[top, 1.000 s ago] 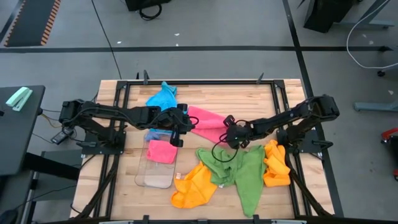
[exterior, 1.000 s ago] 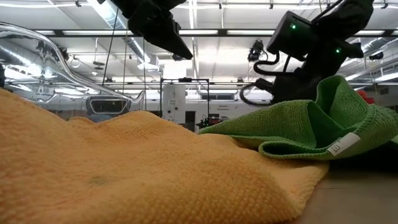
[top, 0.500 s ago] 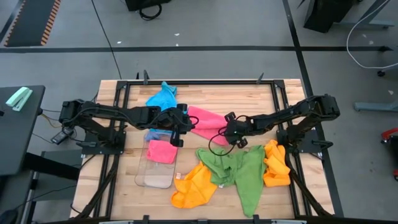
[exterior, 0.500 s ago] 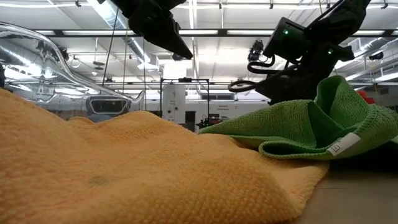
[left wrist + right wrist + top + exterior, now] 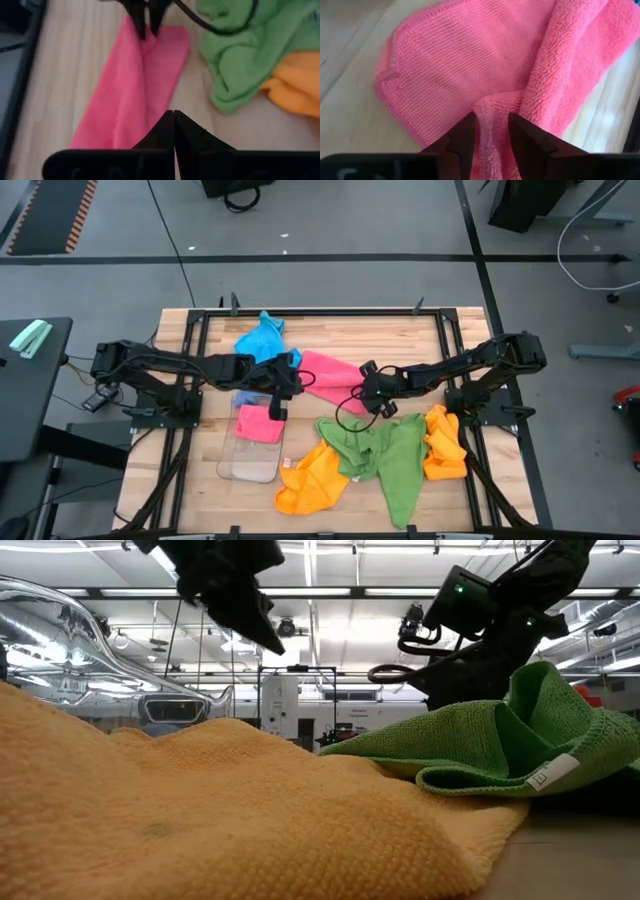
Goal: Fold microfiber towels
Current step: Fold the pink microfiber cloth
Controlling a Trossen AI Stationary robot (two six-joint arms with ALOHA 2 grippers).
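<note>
Pinching a fold of the pink towel [image 5: 470,70], the right end effector [image 5: 492,131] stands slightly parted; green towel [image 5: 385,455] lies beside. Left end effector [image 5: 173,131], closed and empty, hovers at the pink towel's other end.

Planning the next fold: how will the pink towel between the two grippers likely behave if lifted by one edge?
Probably floppy: the pink towel already bunches into a soft ridge between the right gripper fingers. Likely light, since it lies in loose folds on the table. Its fuzzy pile suggests it won't slip easily, though it may drape and unfold.

Towels [image 5: 385,455], tray [image 5: 250,460] on table [image 5: 330,340]
</note>
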